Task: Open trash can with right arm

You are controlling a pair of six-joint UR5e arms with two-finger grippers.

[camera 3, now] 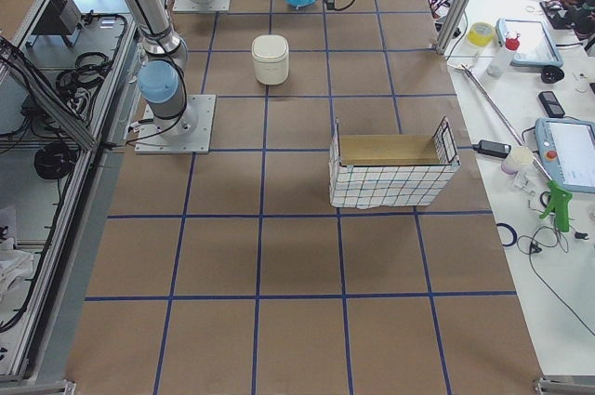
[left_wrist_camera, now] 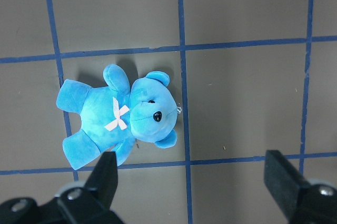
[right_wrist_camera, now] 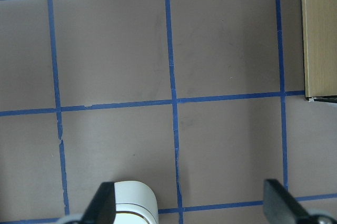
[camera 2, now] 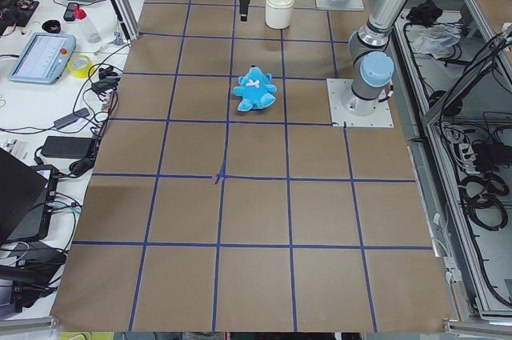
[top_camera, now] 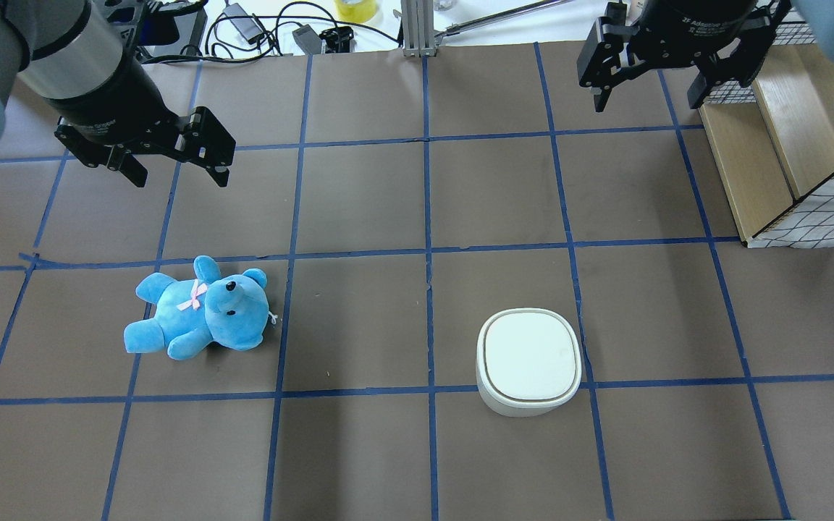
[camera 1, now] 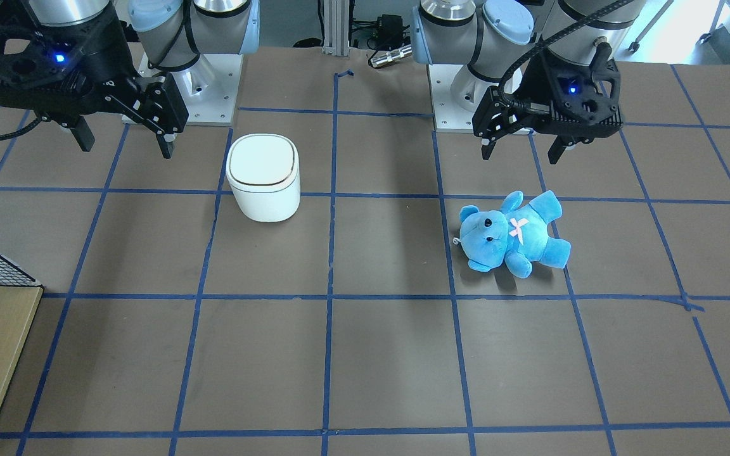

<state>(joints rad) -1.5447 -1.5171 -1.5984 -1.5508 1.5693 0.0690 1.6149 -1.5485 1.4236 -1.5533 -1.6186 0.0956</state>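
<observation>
Nearest my base, on the right half of the table (top_camera: 359,449): trash can (top_camera: 529,358), upright, lid (top_camera: 529,352) down flat, seam closed all round. The top is a rounded square with no long axis to speak of; hinge side I cannot tell. Well apart to its left, teddy (top_camera: 200,318) lying face up. Farther out: my right gripper (top_camera: 646,103), fingers spread wide, empty, hanging over bare table. The can lies nearward and a little left of it; the wrist view catches only the can's corner at the bottom edge. Left gripper (top_camera: 179,177) is also spread and empty, beyond the teddy, well away from the can, so right is the nearer arm. Judged: come back toward base, then descend. Surface is a flat brown mat with a blue tape grid. Mesh box (top_camera: 772,145) sits near the right gripper's right; room is tight on that side only.
</observation>
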